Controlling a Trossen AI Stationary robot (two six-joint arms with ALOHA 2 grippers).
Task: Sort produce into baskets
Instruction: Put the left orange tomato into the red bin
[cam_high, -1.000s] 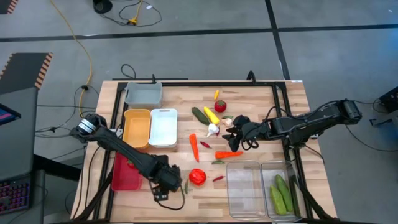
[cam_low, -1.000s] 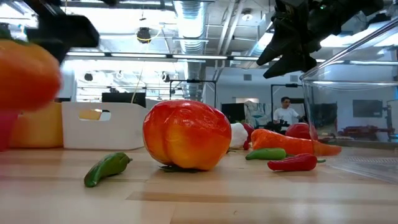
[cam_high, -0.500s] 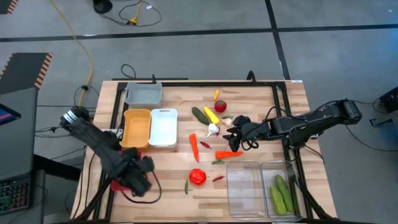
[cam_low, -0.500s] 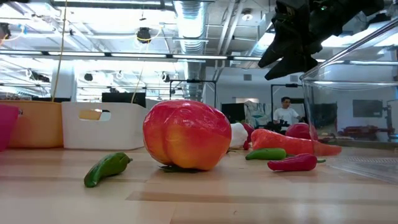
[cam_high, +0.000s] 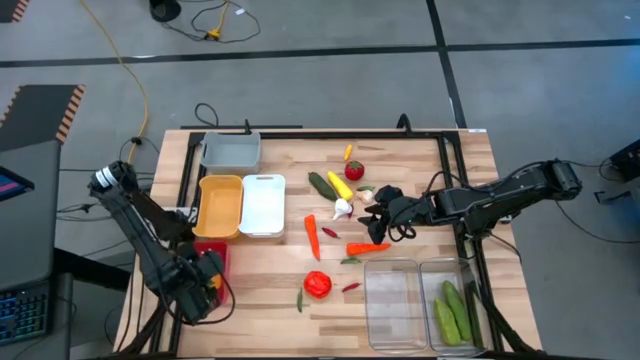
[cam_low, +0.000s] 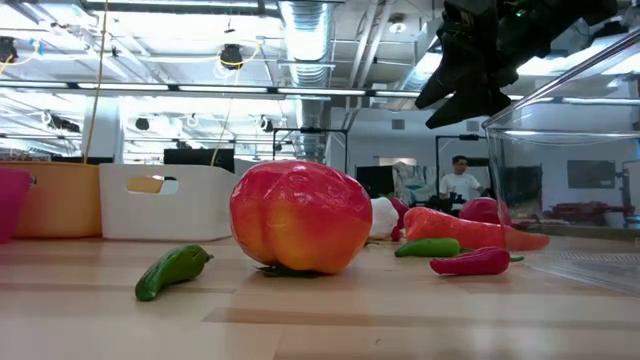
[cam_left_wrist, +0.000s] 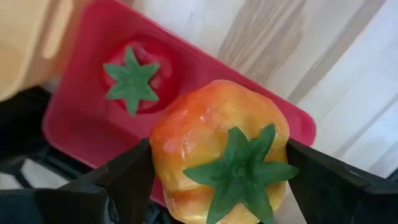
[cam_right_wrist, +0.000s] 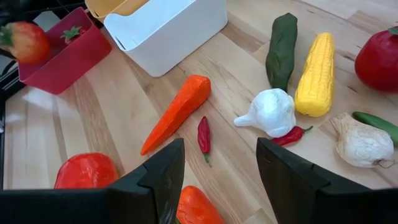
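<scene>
My left gripper (cam_high: 196, 288) is at the table's near left, shut on an orange-red pepper (cam_left_wrist: 211, 143) with a green stem. It hangs over the red basket (cam_left_wrist: 81, 124), where a red piece with a green star top (cam_left_wrist: 134, 81) lies. My right gripper (cam_right_wrist: 221, 186) stands open above the loose produce at mid-table, touching nothing. Below it lie a carrot (cam_right_wrist: 177, 112), a small red chili (cam_right_wrist: 203, 134), a white garlic (cam_right_wrist: 270, 112) and a corn cob (cam_right_wrist: 317, 74). The right wrist view also shows the held pepper (cam_right_wrist: 22, 40) over the red basket (cam_right_wrist: 68, 56). My left gripper pinches the pepper by two opposite sides (cam_left_wrist: 161, 162) between its two fingers (cam_left_wrist: 121, 183). The fingers come from above and point down. The pepper sits upright with its stem up, lifted clear above the red basket's edge.
Yellow (cam_high: 220, 205), white (cam_high: 263, 205) and grey (cam_high: 230, 150) baskets stand at the left. Two clear ones (cam_high: 392, 300) stand near right, one holding cucumbers (cam_high: 450, 312). A big red pepper (cam_high: 318, 284), a green chili (cam_low: 172, 270) and a tomato (cam_high: 354, 170) lie on the wood.
My left gripper has carried the orange-red pepper toward the table's left edge, from the near middle to above the red basket, rolling its wrist on the way. The pepper has left the low view. My right gripper has kept still.
</scene>
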